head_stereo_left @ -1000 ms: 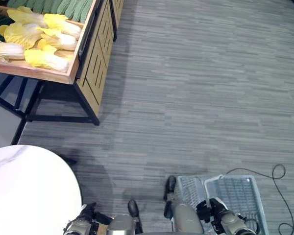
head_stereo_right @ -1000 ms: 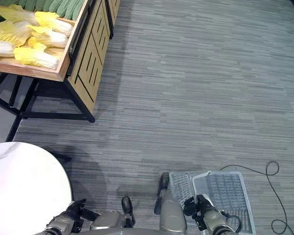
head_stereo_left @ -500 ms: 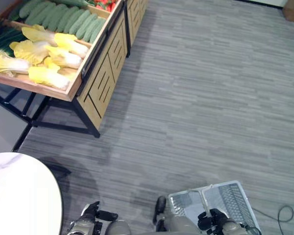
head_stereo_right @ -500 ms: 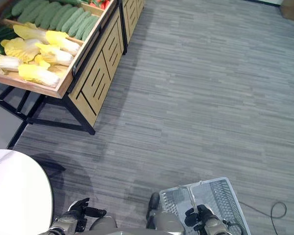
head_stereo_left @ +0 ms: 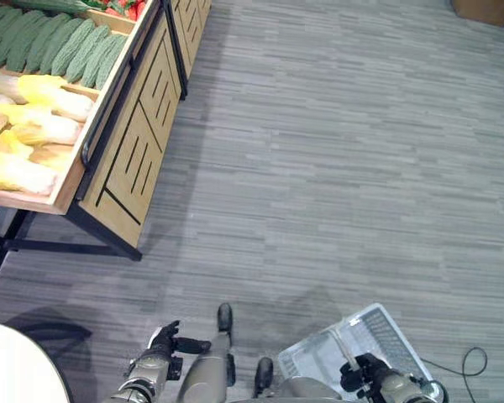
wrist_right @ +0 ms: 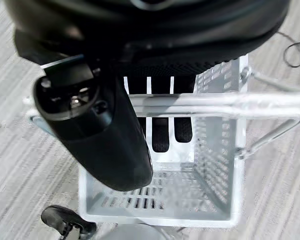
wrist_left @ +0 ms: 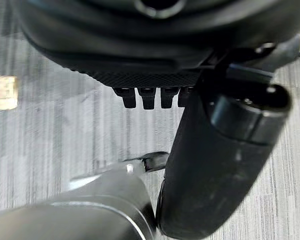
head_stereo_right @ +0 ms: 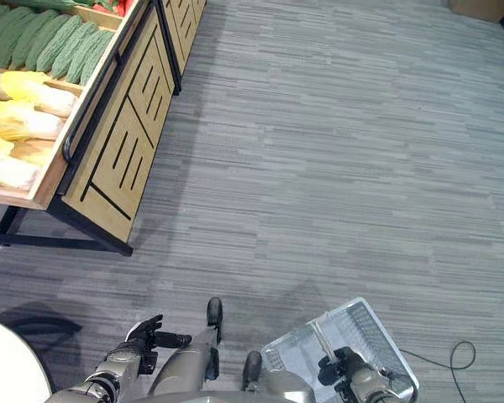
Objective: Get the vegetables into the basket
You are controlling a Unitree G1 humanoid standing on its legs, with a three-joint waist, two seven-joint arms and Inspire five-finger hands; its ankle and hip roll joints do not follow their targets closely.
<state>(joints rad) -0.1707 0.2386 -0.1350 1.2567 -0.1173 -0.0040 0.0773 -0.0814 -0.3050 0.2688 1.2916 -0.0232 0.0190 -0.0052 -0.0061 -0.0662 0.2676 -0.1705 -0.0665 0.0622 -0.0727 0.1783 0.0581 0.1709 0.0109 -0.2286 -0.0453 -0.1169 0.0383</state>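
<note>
One pale grey slatted basket (wrist_right: 155, 197) hangs from the right hand (head_stereo_right: 343, 370), whose fingers (wrist_right: 160, 132) are curled under its two metal handles (wrist_right: 210, 102), the empty slotted tub directly below them. The left hand (head_stereo_left: 161, 346) hovers over the grey floor (head_stereo_left: 344, 151) with fingers (wrist_left: 145, 96) relaxed, holding nothing. Well beyond both sets of fingertips, a wooden display stand (head_stereo_left: 126, 159) carries several yellow-leafed cabbages (head_stereo_left: 34, 126), a row of about six bumpy green gourds (head_stereo_left: 63, 49) and some red produce (head_stereo_left: 128, 8).
</note>
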